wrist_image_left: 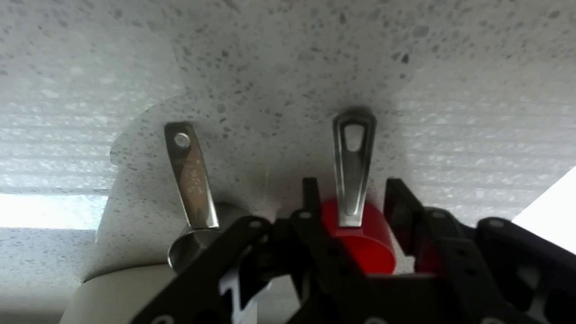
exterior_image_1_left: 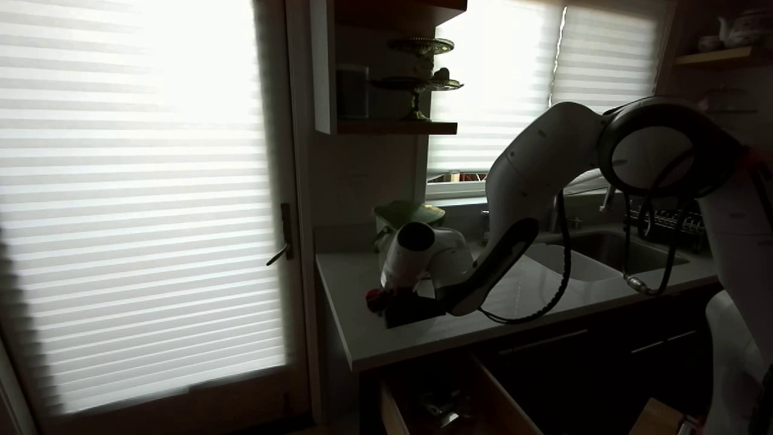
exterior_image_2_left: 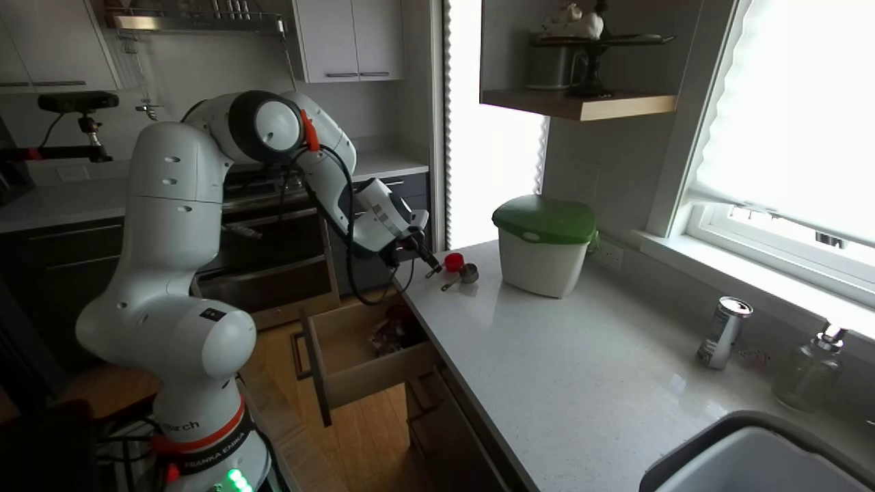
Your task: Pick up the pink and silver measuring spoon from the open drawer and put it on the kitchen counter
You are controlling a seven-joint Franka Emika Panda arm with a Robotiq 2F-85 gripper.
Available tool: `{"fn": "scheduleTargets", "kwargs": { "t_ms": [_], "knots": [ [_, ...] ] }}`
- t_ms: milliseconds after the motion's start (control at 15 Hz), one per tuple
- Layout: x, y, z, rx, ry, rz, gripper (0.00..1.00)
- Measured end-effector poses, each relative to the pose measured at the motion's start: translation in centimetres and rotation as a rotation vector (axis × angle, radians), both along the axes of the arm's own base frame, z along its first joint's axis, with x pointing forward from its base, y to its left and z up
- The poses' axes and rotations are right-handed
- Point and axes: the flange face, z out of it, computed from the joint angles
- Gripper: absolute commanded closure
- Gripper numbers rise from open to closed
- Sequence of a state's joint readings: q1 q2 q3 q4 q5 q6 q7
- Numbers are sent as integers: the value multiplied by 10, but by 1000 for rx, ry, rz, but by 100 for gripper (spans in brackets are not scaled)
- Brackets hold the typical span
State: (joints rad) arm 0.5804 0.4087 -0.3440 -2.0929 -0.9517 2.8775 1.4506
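The measuring spoon has a red cup and a silver handle [wrist_image_left: 354, 180]. It lies on the pale kitchen counter [wrist_image_left: 270, 67]; in both exterior views its red cup shows near the counter's end [exterior_image_2_left: 454, 262] [exterior_image_1_left: 374, 300]. My gripper [wrist_image_left: 353, 193] is open and low over the counter [exterior_image_2_left: 547, 355], with one finger on each side of the spoon. A gap shows between the red cup and the finger on the image's right; I cannot tell if the other finger touches it. The open drawer [exterior_image_2_left: 379, 374] with light wooden sides is below the counter edge, also in an exterior view [exterior_image_1_left: 507, 399].
A silver measuring cup [wrist_image_left: 191, 180] lies beside the spoon and shows in an exterior view [exterior_image_2_left: 469, 273]. A white bin with a green lid [exterior_image_2_left: 540, 260] stands close behind. A can [exterior_image_2_left: 724, 333], a soap bottle [exterior_image_2_left: 809, 372] and a sink tub [exterior_image_2_left: 759, 458] are farther along.
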Motion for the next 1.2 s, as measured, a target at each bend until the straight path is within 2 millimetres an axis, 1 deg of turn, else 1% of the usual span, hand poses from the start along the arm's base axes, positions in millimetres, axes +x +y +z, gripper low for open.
{"fn": "scheduleTargets", "kwargs": {
  "t_ms": [200,267,400,533,733,933,1067,1200],
  "knots": [
    [1,-1,2,1,-2,-2,2],
    [1,-2,3,3,-4,-2,0],
    [-1,-3,9,6,-6,3,0],
    [-8,-3,14,11,10,21,0],
    [-33,-6,23,26,73,67,0],
    [-67,-17,39,40,150,104,0],
    [-89,-28,56,39,205,100,0],
    [-108,-36,81,29,244,80,0]
  ]
}}
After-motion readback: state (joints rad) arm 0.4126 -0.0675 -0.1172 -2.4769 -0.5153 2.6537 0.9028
